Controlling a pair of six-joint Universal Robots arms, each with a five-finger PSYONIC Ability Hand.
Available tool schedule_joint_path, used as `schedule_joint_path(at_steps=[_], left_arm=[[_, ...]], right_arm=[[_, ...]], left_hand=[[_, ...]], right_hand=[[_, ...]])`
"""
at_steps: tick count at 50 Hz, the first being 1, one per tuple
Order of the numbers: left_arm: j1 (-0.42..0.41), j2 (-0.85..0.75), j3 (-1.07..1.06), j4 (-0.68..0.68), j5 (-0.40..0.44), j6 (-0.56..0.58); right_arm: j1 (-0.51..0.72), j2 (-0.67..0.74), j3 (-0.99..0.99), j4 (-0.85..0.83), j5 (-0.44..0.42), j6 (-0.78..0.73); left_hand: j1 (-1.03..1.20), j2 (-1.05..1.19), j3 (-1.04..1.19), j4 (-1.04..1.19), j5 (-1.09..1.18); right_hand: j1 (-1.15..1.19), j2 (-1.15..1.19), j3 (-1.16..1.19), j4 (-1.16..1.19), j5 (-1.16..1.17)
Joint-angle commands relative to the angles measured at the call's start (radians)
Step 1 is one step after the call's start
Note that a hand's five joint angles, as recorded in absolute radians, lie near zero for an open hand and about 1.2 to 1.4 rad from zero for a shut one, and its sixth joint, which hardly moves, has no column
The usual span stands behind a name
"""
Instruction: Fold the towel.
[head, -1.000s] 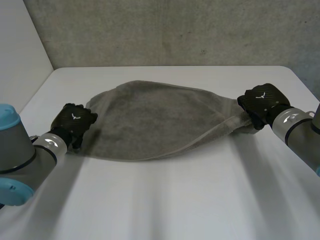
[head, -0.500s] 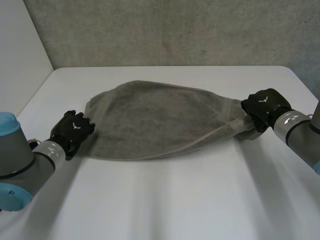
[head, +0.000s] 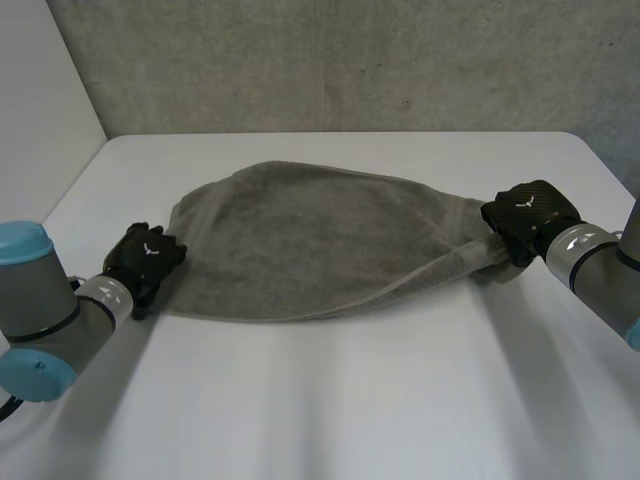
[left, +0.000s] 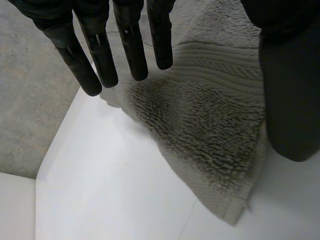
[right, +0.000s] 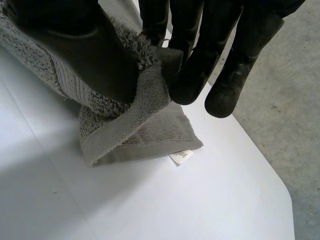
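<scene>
Soft, floppy towel (head: 320, 240): go for the corners.
Right hand (head: 526, 210) pinches its end by the table's (head: 400, 400) right edge; left hand (head: 146, 256) fingers (left: 131, 47) spread, empty.

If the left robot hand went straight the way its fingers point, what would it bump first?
Most likely the towel: the left robot hand is open and points at the towel's end right beside it. How high it hovers above the table is unclear.
</scene>
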Motion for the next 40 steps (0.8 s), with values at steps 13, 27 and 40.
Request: schedule_joint_path(at_steps=[13, 27, 40], left_arm=[[0.001, -0.059, 0.122, 0.000, -0.021, -0.010], [0.000, -0.050, 0.152, -0.005, -0.025, -0.075], [0.000, -0.061, 0.139, -0.015, -0.019, -0.075]], right_arm=[[0.002, 0.001, 0.002, 0.001, 0.000, 0.000], [0.002, 0.010, 0.002, 0.001, 0.000, -0.002], [0.002, 0.012, 0.000, 0.001, 0.000, -0.003]], left_hand=[[-0.015, -0.009, -0.003, -0.017, -0.187], [0.111, 0.117, 0.123, 0.109, -0.061], [0.492, 0.499, 0.505, 0.491, 0.321]], right_hand=[[0.054, 0.097, 0.052, 0.059, 0.077], [0.054, 0.097, 0.052, 0.059, 0.077], [0.054, 0.097, 0.052, 0.059, 0.077]])
